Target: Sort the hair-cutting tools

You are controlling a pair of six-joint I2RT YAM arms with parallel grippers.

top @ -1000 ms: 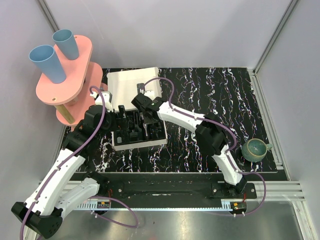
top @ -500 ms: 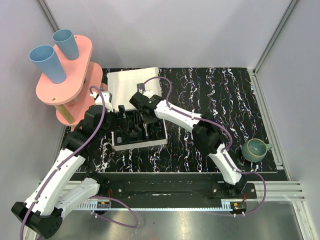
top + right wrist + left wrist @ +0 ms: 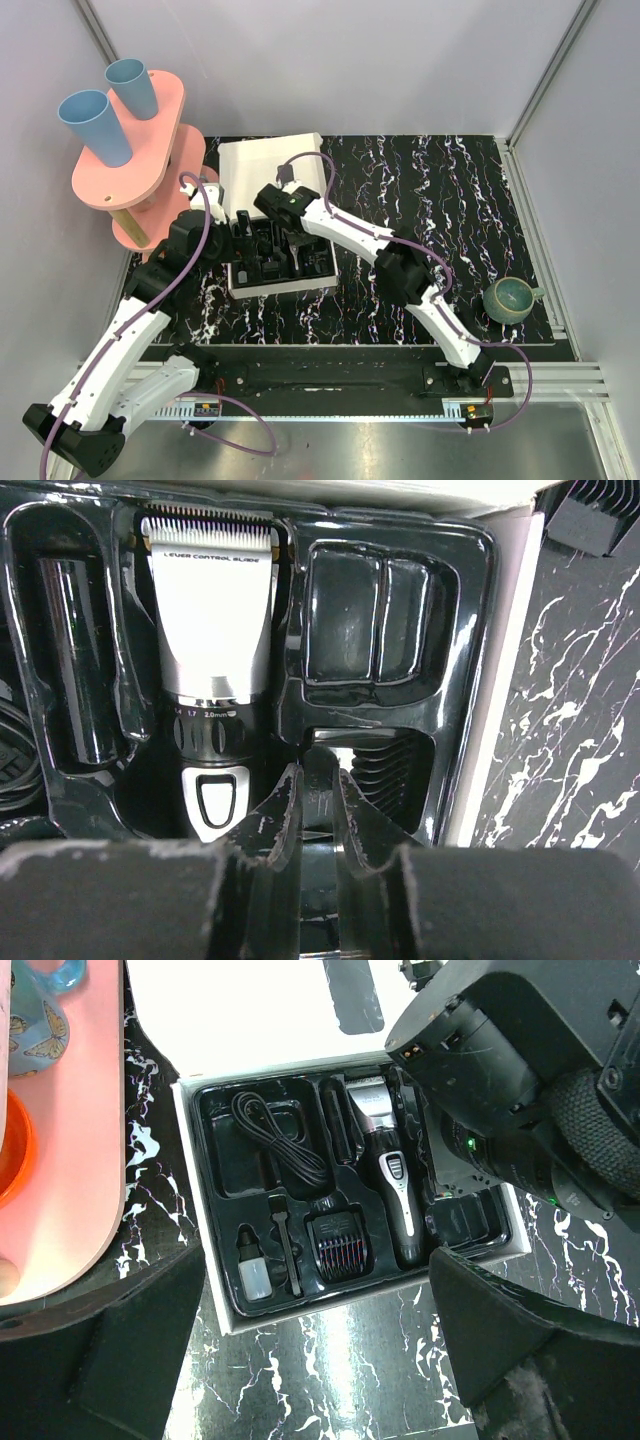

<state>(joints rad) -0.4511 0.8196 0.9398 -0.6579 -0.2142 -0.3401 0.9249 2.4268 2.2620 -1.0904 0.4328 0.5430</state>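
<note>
The white box's black moulded tray (image 3: 262, 288) holds the slim clipper with a grey head (image 3: 208, 600), also seen in the left wrist view (image 3: 385, 1160). A black comb attachment (image 3: 335, 1245) lies in a front pocket. My right gripper (image 3: 318, 785) is down in the tray beside the clipper, shut on a thin black comb attachment (image 3: 318, 765) whose teeth (image 3: 385, 770) show in the pocket to its right. In the top view it (image 3: 293, 240) is over the tray's middle. My left gripper (image 3: 330, 1360) is open and empty high above the left part of the box.
The tray also holds a coiled cable (image 3: 285, 1145), a small brush (image 3: 283, 1245) and a black-capped bottle (image 3: 253, 1275). The box lid (image 3: 265, 165) lies open behind. A pink stand (image 3: 130, 160) with blue cups is at the left. A teal bowl (image 3: 508, 298) sits far right.
My right gripper has shifted a little left and farther back over the tray. The left arm has not moved.
</note>
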